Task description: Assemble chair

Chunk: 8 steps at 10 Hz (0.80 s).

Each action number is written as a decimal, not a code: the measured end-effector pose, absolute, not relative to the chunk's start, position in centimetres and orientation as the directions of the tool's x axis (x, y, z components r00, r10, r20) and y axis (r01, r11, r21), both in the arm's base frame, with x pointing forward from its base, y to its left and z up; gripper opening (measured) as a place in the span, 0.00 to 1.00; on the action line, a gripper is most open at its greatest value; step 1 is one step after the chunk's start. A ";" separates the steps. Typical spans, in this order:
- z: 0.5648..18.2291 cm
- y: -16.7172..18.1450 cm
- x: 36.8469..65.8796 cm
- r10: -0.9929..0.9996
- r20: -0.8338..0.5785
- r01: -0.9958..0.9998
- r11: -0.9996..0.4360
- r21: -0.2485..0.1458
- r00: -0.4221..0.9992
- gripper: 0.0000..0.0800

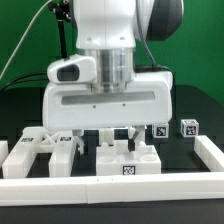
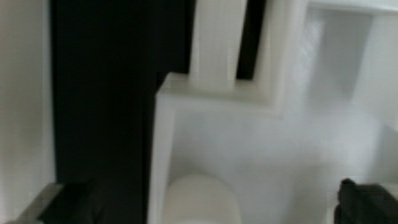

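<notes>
Green backdrop (image 1: 20, 40) fills the back of the scene. Below it the black tabletop (image 1: 195, 105) spreads wide, and there's a low white rim wall (image 1: 180, 181) running along its front edge, turning back at the exterior view's right corner.

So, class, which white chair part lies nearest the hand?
The blocky part in the middle, just behind the front rim wall, right under the hand; the others lie further off toward the exterior view's left and back.

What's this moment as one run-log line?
jaws: open | held: nothing seen | position: low over matte white blocky plastic chair parts | parts: loose
</notes>
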<state>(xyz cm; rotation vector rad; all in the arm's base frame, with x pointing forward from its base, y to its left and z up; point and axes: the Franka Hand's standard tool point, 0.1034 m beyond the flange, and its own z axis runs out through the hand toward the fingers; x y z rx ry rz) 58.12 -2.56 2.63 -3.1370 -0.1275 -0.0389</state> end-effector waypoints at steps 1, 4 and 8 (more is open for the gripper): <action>2.4 -2.8 58.1 0.099 0.023 0.099 -0.995 -0.002 0.995 0.81; 1.7 -2.8 58.0 0.099 0.025 0.099 -0.995 -0.007 0.995 0.78; 1.7 -2.8 58.0 0.099 0.025 0.099 -0.995 -0.007 0.995 0.09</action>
